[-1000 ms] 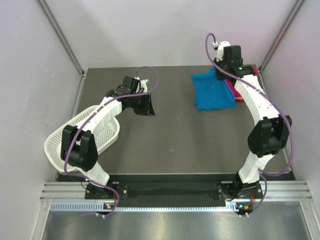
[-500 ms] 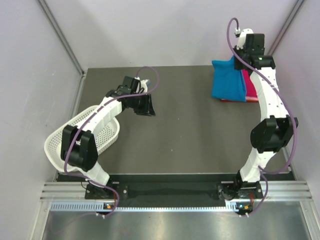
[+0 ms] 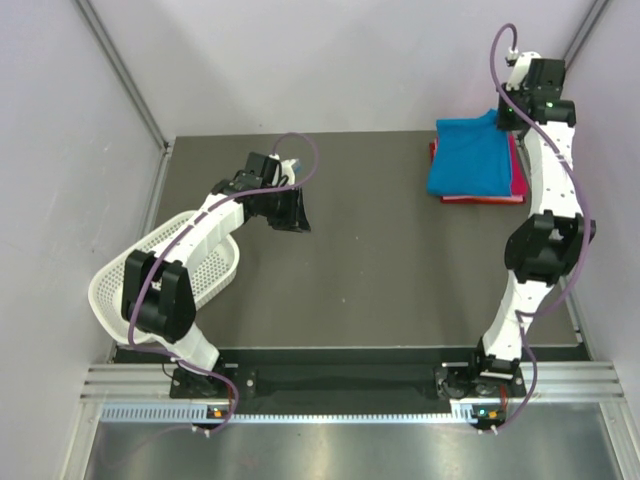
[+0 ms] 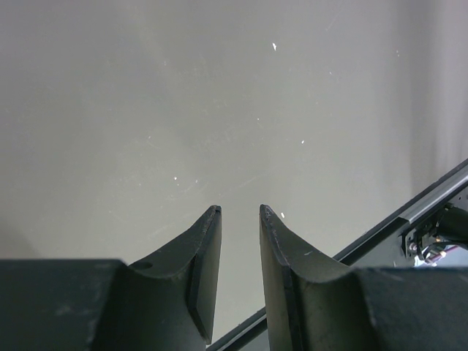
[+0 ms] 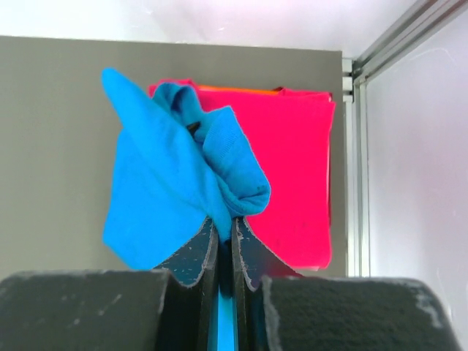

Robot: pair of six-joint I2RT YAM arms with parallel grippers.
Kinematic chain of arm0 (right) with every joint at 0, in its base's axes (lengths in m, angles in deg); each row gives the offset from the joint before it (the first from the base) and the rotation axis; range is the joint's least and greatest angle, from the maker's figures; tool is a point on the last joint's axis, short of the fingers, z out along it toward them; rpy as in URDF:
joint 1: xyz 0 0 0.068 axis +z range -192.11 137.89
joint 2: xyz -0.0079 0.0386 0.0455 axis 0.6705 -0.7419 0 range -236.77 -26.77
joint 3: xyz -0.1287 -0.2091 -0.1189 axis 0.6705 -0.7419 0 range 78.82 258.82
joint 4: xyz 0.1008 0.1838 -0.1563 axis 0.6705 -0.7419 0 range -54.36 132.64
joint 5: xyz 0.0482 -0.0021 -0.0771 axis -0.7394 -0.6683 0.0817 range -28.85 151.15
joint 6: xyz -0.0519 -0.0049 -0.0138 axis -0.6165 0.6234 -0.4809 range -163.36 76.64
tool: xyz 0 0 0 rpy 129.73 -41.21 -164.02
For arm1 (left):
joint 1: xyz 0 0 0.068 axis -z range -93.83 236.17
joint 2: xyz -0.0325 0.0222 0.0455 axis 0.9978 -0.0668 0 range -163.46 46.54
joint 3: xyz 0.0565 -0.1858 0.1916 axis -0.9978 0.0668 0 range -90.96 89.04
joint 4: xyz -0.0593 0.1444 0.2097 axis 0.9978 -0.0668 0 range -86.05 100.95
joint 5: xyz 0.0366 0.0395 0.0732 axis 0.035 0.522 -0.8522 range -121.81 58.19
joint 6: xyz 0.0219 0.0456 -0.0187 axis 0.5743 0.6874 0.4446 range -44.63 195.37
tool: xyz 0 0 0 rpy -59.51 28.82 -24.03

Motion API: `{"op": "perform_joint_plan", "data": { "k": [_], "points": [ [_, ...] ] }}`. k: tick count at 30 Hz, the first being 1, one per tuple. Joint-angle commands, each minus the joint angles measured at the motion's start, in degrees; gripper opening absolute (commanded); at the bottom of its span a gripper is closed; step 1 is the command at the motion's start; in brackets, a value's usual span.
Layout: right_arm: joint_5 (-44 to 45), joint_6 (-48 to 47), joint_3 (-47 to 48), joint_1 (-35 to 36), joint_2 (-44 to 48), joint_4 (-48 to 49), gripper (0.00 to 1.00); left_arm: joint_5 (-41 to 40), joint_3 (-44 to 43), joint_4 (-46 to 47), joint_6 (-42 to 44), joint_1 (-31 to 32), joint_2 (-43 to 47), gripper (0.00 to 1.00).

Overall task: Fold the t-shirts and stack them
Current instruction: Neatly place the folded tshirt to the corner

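Pinching a bunched fold of the blue t-shirt, the right gripper has its jaws pressed almost together with cloth squeezed in the slit between them. Right arm reaches out to the far right corner of the table. From the overhead camera the blue t-shirt spreads over the pink-red t-shirt, which shows only as a strip along the right and near edges. From the wrist camera the pink-red t-shirt lies flat and folded against the table's right edge, with the blue cloth hanging in front of its left part; cannot tell how much of the blue rests on it. Left gripper is poised over bare table left of centre, its fingers parted by a narrow gap with nothing between them. White mesh basket sits at the left edge, beside the left arm
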Motion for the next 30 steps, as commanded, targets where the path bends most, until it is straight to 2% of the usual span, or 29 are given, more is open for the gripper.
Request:
{"op": "perform_joint_plan", "data": {
  "k": [1, 5, 15, 26, 30],
  "points": [
    [-3.6, -0.8, 7.7, -2.5, -4.3, 2.6, 0.0, -0.6, -0.8, 0.9, 1.4, -0.2, 1.4, 0.33],
    [-5.0, -1.7, 11.9, -4.6, -11.6, 7.6, 0.0, -0.6, -1.2, 0.4, 1.4, -0.2, 0.2, 0.33],
    [-4.0, -2.2, 13.0, -7.4, -19.5, 21.5, 0.0, -0.8, -1.3, 0.4, 1.4, -0.2, -1.2, 0.33],
    [-8.6, -0.5, 14.5, -8.3, -25.1, 28.4, 0.0, -0.6, -1.4, 0.5, 1.4, -0.2, -1.9, 0.33],
    [-7.7, -0.3, 15.4, -8.3, -26.8, 30.1, 0.01, -1.6, -1.4, 0.3, 1.6, -0.2, -2.0, 0.33]
  ]
}}
